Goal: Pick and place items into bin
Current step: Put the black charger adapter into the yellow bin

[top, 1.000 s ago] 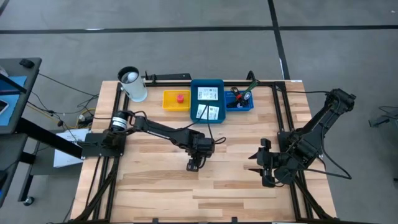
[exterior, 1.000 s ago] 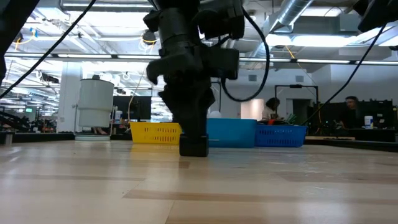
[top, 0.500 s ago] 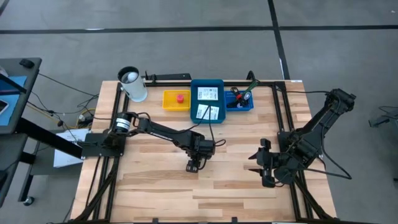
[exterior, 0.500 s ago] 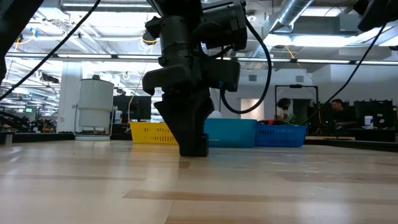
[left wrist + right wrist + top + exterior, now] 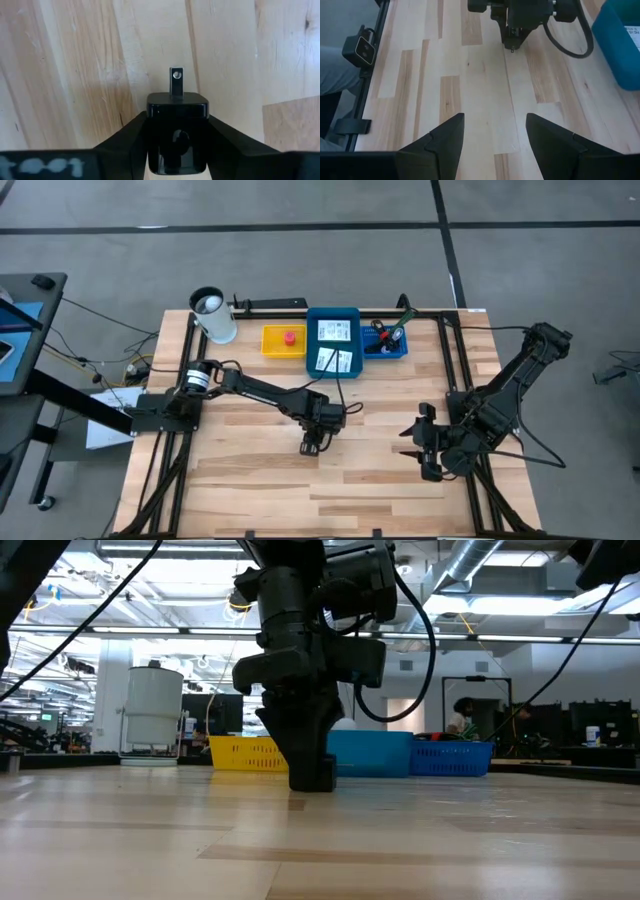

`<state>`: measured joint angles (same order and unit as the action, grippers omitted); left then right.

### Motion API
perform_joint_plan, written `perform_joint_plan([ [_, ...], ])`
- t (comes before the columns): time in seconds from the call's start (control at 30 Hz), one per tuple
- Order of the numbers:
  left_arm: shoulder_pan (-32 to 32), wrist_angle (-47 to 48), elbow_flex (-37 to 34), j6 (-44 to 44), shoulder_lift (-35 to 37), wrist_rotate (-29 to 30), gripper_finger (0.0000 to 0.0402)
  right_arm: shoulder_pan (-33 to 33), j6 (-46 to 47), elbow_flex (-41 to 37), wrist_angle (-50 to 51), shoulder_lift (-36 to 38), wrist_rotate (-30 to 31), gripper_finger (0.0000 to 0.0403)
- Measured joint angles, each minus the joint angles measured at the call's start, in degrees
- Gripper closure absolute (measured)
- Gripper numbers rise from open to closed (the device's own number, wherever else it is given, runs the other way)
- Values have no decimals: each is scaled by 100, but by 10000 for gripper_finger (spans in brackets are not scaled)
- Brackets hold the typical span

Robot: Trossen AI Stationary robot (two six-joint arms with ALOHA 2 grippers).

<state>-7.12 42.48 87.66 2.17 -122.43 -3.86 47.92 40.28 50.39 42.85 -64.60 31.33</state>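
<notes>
My left gripper (image 5: 311,444) stands near the table's middle, pointing down, shut on a small black piece (image 5: 177,131) with a metal prong (image 5: 176,81). The piece also shows in the low view (image 5: 312,776), down at the table top. My right gripper (image 5: 424,450) waits open and empty at the table's right, near side. Two white printed cards (image 5: 334,346) lie in the middle blue bin (image 5: 312,338). Pens (image 5: 392,332) stick out of a small blue bin (image 5: 400,349). A red item (image 5: 289,337) lies in the yellow bin (image 5: 272,342). My left gripper pinches the black piece by its two opposite sides (image 5: 150,125) between its two fingers. The fingers (image 5: 290,735) come from above, pointing down. The prong sticks out beyond the fingertips. The piece's lower end (image 5: 312,786) is at the table top.
A white cylinder (image 5: 214,317) stands at the far left corner. The three bins line the far edge. A black rail frame (image 5: 452,370) runs along the table's sides. Bare wood (image 5: 250,470) lies around the left gripper. People show in the room behind (image 5: 465,715).
My left gripper has come down a little and closed on the black piece. The piece stays in the same place at the table top.
</notes>
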Motion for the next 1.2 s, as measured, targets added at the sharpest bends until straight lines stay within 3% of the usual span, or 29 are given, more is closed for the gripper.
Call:
perform_joint_plan([
  [0.27,-6,920,450,3,29,53,254,0,25,-1,2,0,0,194],
  [0.5,120,1668,876,53,449,823,265,0,25,-4,4,0,0,194],
  [0.63,350,2168,901,52,870,1560,265,0,25,-4,9,0,-2,194],
  [0.83,1051,2658,890,21,1379,2369,261,0,25,-4,5,0,-1,194],
  [1.2,2709,2156,458,384,1670,2234,263,0,25,-4,6,0,-7,194],
])
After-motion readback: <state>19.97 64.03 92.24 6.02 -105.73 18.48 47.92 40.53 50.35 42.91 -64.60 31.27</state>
